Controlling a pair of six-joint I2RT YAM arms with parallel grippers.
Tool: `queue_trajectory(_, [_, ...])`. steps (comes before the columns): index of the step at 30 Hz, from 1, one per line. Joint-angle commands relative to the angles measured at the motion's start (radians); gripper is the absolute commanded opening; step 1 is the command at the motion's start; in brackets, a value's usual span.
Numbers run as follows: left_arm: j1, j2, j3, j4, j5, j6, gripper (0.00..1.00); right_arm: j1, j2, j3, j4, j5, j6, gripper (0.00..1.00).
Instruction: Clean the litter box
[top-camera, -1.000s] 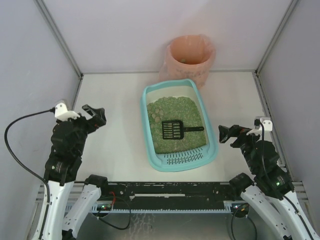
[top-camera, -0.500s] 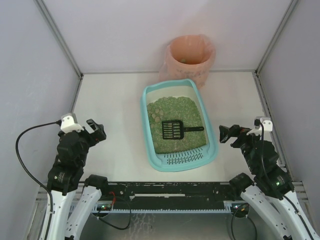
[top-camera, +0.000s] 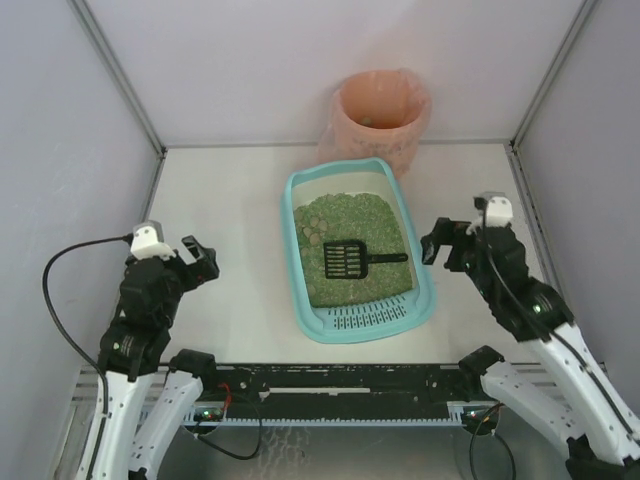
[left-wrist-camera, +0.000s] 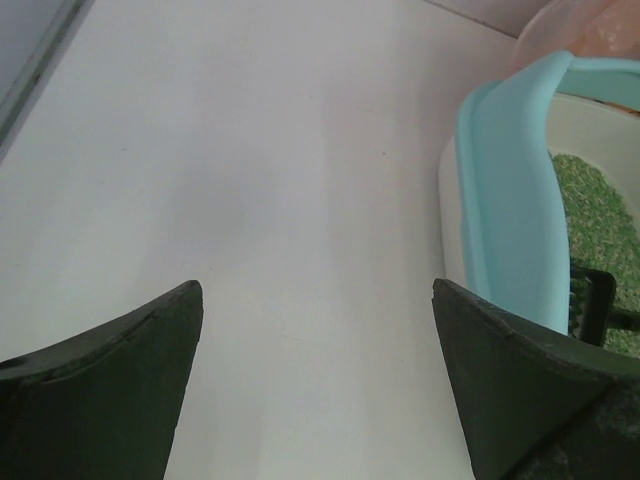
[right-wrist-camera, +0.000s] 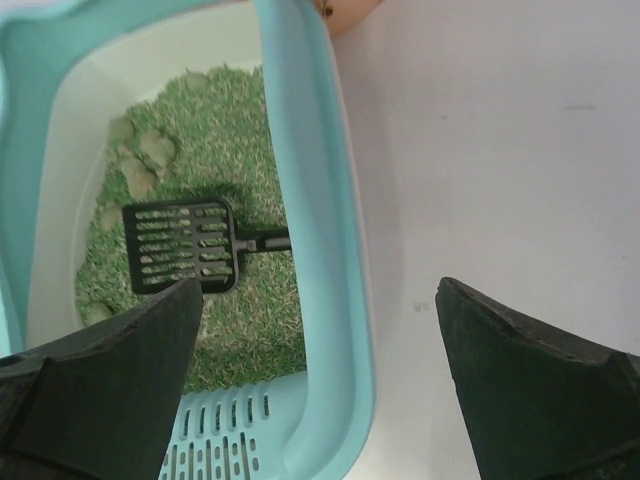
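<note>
Litter box (top-camera: 365, 318) sits centre frame on the desk (top-camera: 230, 200), black scoop (top-camera: 345, 260) lying inside. Judged stiff plastic, heavy with granules; best gripped by its rim. Left claw (top-camera: 197, 257) and right claw (top-camera: 437, 247) gape wide, empty.

scoop (top-camera: 352, 259) in litter box (top-camera: 300, 290) mid-table, bin (top-camera: 380, 120) behind it

Bright, even, diffuse light, soft faint shadows; jaws dark and blurred in both wrist views.
</note>
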Motion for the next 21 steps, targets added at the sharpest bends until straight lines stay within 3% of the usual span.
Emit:
queue_trajectory(1, [-0.057,0.083,0.010,0.120,0.087,-0.051,1.00,-0.016,0.190,0.088,-0.002,-0.099,-0.041,0.98])
queue_trajectory(9, [-0.327,0.322,-0.011,0.361,-0.033,-0.124,1.00,-0.106,0.514,0.235,0.153,-0.283,-0.123,0.92])
queue_trajectory(15, [-0.372,0.589,0.023,0.512,-0.014,-0.154,1.00,-0.156,0.716,0.322,0.215,-0.363,-0.157,0.78])
queue_trajectory(21, [-0.389,0.766,0.067,0.539,0.032,-0.147,0.99,-0.169,0.839,0.378,0.193,-0.335,-0.194,0.69])
